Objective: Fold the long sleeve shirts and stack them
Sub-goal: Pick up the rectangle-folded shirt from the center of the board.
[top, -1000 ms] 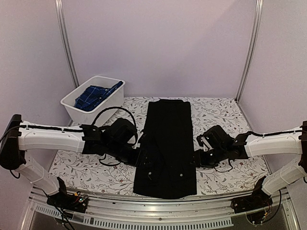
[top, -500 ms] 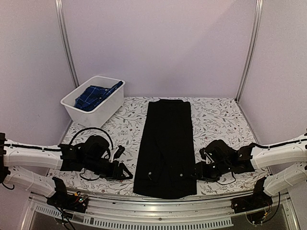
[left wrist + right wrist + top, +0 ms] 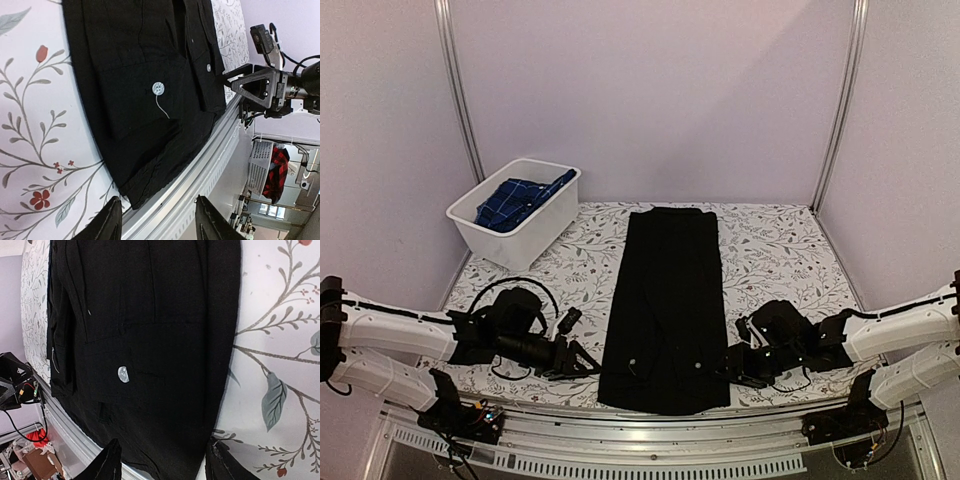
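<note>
The black shirt (image 3: 668, 300) lies flat as a long narrow strip down the middle of the table, sleeves folded in, its near hem at the front edge. Pale buttons show on it in the left wrist view (image 3: 158, 88) and the right wrist view (image 3: 123, 374). My left gripper (image 3: 582, 361) is open and empty, low by the shirt's near left corner (image 3: 145, 190). My right gripper (image 3: 735, 367) is open and empty, low at the shirt's near right corner (image 3: 200, 460). The blue plaid shirt (image 3: 515, 198) lies crumpled in the white tub (image 3: 535, 228).
The tub stands at the table's back left corner. The floral tablecloth (image 3: 770, 240) covers the table. A metal rail (image 3: 650, 425) runs along the front edge, close under both grippers. Purple walls close in the back and sides.
Both grippers have drawn back from the shirt's middle sides toward the near edge. They now sit lower, at the shirt's near corners. The shirt has stayed flat.
</note>
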{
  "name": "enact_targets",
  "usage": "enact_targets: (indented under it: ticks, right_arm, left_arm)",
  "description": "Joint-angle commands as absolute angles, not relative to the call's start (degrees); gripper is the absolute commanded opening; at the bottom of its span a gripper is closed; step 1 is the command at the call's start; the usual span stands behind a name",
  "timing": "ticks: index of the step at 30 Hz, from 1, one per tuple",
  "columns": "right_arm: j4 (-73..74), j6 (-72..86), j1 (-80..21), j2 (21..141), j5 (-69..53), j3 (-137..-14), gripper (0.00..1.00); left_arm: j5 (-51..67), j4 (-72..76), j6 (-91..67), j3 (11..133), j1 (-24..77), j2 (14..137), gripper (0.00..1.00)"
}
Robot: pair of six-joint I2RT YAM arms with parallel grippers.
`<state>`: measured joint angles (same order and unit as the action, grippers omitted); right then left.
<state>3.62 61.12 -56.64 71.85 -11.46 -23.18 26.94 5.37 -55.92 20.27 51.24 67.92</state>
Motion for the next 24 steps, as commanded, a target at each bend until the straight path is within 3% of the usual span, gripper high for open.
enact_targets:
  ticks: [1,18,24]
  right_arm:
    - [0.86,62.28,-57.04,72.30,-13.14,-21.26,0.56]
    - [-2.35,65.86,-57.01,69.81,-11.04,-17.53,0.54]
    - [-1.71,64.88,-52.09,68.29,-10.55,-17.61,0.52]
  left_arm:
    - [29.22,8.92,-56.30,19.35,50.27,68.58,0.49]
    - [31.44,8.44,-54.61,20.66,50.20,72.04,0.46]
    - [31.42,8.47,-53.21,21.49,46.36,73.26,0.44]
